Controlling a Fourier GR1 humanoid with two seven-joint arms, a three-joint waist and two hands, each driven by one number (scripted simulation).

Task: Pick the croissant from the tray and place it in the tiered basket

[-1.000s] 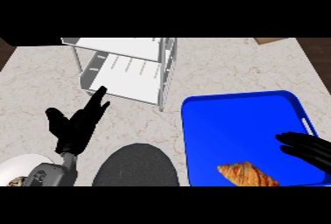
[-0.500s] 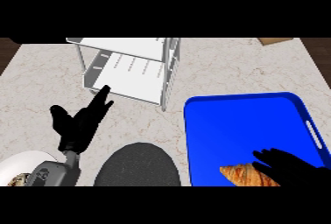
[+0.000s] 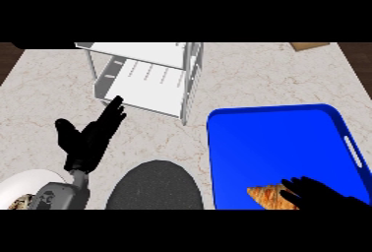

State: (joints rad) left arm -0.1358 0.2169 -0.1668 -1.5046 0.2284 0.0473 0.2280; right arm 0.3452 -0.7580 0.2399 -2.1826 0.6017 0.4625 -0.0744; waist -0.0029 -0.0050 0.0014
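The croissant [image 3: 267,196] lies at the near edge of the blue tray [image 3: 276,138], on the tray's floor near its middle. The right hand [image 3: 320,194] comes in from the lower right and covers the croissant's right end. Whether it is closed on it I cannot tell. The rest of the tray floor is bare blue, with a handle slot in its right rim.

The white basket [image 3: 145,81] stands far left of the tray, well apart from the croissant. Its near right post is just left of the tray's far left corner, with a strip of marble table [image 3: 291,74] between them.

The left hand [image 3: 91,140] is held open at the left, fingers straight and pointing up, their tips in front of the basket's near left corner. A dark round disc [image 3: 154,187] lies just left of the tray at the lower edge. A white plate [image 3: 18,182] shows at the lower left corner, partly behind the left forearm. A small brown block [image 3: 309,47] sits at the table's far right.
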